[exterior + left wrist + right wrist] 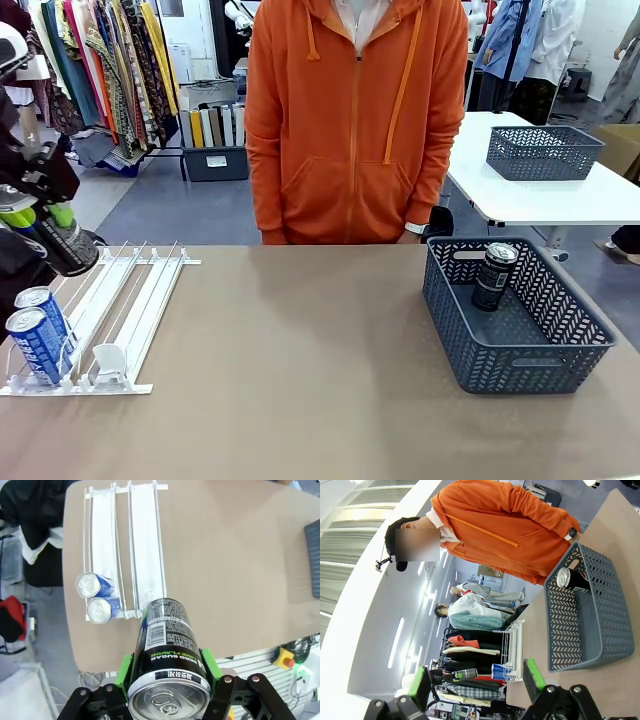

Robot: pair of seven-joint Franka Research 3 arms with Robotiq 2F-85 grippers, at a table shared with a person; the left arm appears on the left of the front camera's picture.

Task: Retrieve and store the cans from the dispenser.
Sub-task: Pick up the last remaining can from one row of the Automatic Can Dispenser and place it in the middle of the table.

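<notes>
My left gripper (40, 222) hangs above the table's left edge, shut on a black can (62, 248) with green lettering. In the left wrist view that can (167, 650) sits between the green pads (210, 663), silver top towards the camera. Two blue cans (38, 330) stand at the low front end of the white dispenser (125, 300); from above they (95, 596) are in its leftmost lane. Another black can (494, 276) stands upright in the dark grey basket (525, 375). My right gripper (476, 682) is open and holds nothing, high up and looking towards the basket (600, 630).
A person in an orange hoodie (355, 120) stands at the far edge, hands out of sight. A white pusher block (108, 362) sits in a dispenser lane. Bare table lies between dispenser and basket. A second grey basket (543, 152) rests on a white table behind.
</notes>
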